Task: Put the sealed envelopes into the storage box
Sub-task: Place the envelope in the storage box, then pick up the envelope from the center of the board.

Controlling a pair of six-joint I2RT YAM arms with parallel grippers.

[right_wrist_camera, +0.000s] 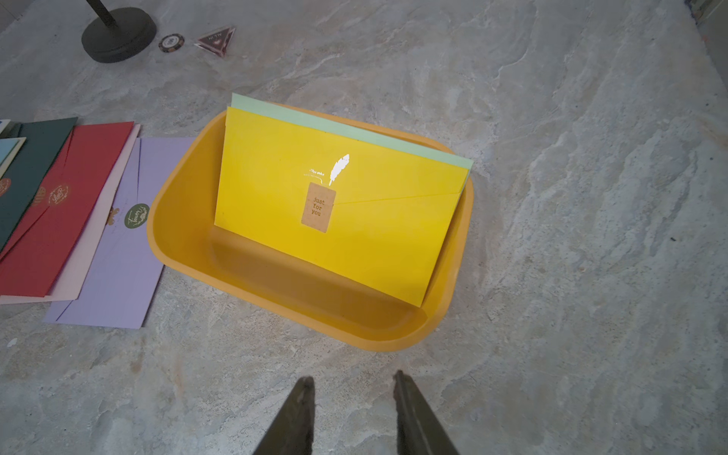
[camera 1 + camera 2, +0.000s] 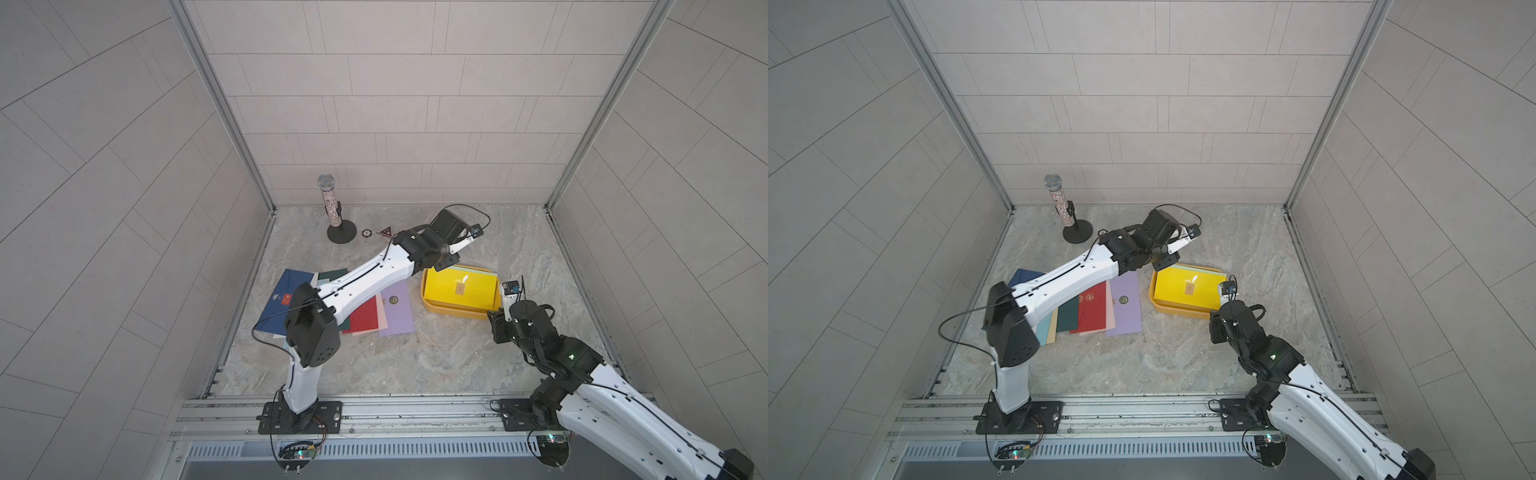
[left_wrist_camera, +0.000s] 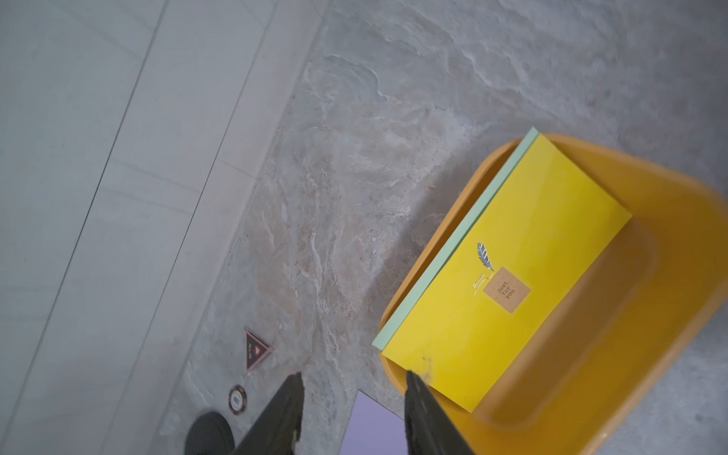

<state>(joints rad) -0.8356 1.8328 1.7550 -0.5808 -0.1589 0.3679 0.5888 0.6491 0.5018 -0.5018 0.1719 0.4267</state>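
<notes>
Nearest lay the grey aluminium mounting rail [image 2: 415, 409] that carried both arm bases. Beyond it, over the marbled stone-pattern desk [image 2: 415, 361], the right hand [image 1: 352, 377] hovered just short of the shallow mustard-yellow plastic storage box [image 1: 157, 220]. Its jaws stood moderately apart, with only bare desk between them.

Inside the box a bright yellow paper envelope [image 1: 374, 236] with a brown square sticker leaned against the far wall. A light green envelope [image 1: 354, 132] stood behind it, touching. Neither lay flat, and their upper edges rose above the rim.

Beside the box a fan of overlapping envelopes waited on the desk. The lilac envelope [image 1: 118, 268] lay closest to the box, then pink [image 1: 65, 289], red [image 1: 67, 220] and dark green [image 1: 35, 165]. Cream [image 2: 1052, 328], light blue [image 2: 1043, 332] and navy [image 2: 276, 311] lay partly under the left arm.

The left hand [image 3: 352, 376] hung by the box's far corner, jaws parted and empty.

Farthest were a small round black badge [image 1: 171, 42], a triangular badge [image 1: 216, 39] and a glittery microphone [image 2: 330, 203] on a black stand.

I judged the task early: two envelopes in, seven visible outside.
</notes>
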